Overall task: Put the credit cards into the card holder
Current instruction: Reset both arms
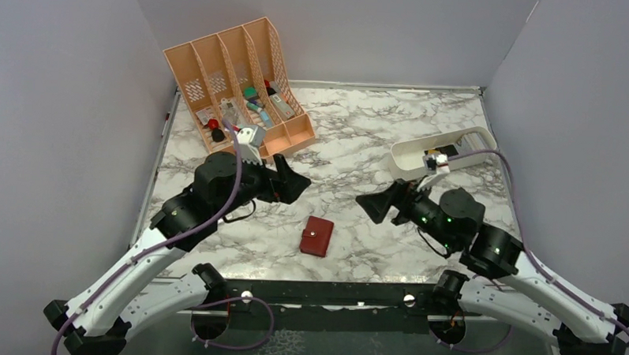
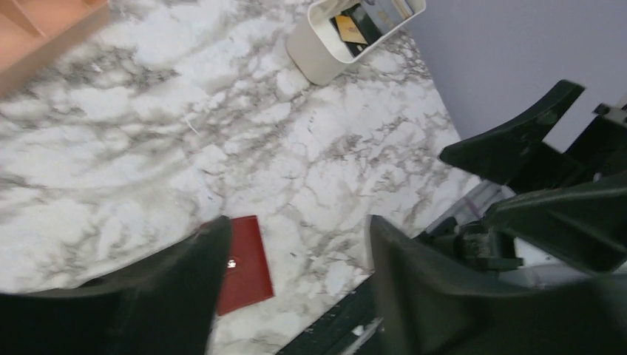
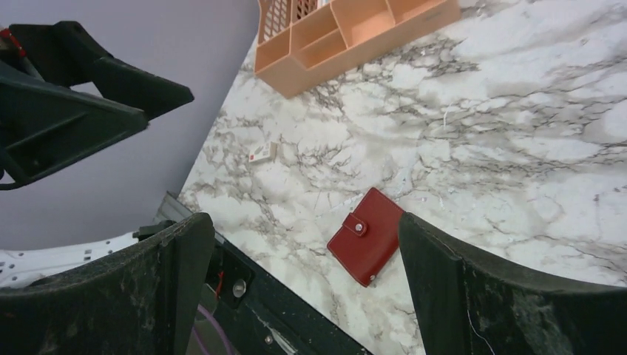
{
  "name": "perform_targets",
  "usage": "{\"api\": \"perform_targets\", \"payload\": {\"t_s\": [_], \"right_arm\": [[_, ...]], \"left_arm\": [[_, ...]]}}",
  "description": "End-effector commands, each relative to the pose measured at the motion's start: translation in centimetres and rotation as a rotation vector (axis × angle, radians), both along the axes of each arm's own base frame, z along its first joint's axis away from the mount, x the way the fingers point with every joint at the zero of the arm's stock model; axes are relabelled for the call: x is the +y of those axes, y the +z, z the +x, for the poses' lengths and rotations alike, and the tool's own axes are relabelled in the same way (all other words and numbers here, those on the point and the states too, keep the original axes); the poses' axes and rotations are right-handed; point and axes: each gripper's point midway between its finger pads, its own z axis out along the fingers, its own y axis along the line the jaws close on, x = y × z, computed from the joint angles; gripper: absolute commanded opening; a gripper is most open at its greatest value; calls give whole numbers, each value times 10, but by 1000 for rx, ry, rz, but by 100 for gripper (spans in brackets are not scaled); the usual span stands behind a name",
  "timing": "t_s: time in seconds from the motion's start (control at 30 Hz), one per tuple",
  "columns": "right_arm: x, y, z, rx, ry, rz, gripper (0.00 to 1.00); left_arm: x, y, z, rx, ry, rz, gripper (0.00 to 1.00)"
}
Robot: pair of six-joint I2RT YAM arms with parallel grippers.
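Nearest to us, just past the front edge of the marble surface (image 1: 352, 147), we see the red wallet (image 1: 317, 236). It lies flat and folded shut, with its small metal snap button (image 3: 358, 228) facing up. Nothing touches it.

A little farther in, the two claws hang above the surface on either side of the wallet and point toward each other. The left claw (image 1: 295, 179) has its fingers (image 2: 200, 288) spread apart with nothing between them; from its own camera we look down past them at a corner of the wallet. The right claw (image 1: 367, 208) stands wide apart and is also empty, and its camera shows the whole wallet on the surface between its two fingers (image 3: 451, 296).

From the right wrist we also see a small white thing (image 3: 262, 153) on the surface toward the left side, too small for us to tell what it is.

Farther back on the right, close to the wall, sits the white oblong tray (image 1: 407, 157). The cards (image 2: 355, 24) lie inside it. From the left wrist we can make out a dark one and a tan one, but we cannot count them. They are well apart from the wallet.

At the far left stands the peach slotted organizer (image 1: 221, 60), with assorted small items in its compartments.
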Motion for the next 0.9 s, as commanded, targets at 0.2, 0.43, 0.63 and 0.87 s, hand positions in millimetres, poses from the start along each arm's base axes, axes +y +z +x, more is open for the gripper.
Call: {"api": "perform_targets", "payload": {"t_s": [0.2, 0.43, 0.63, 0.87], "right_arm": [[-73, -14, 0, -26, -218, -97, 99], [-84, -8, -2, -50, -244, -90, 99], [-81, -10, -1, -51, -234, -106, 99], [-78, -19, 3, -35, -238, -144, 99]], "left_arm": [[43, 18, -15, -103, 98, 14, 99], [45, -15, -20, -33, 111, 17, 99], [46, -23, -18, -20, 123, 30, 99], [45, -27, -16, -18, 119, 49, 99]]}}
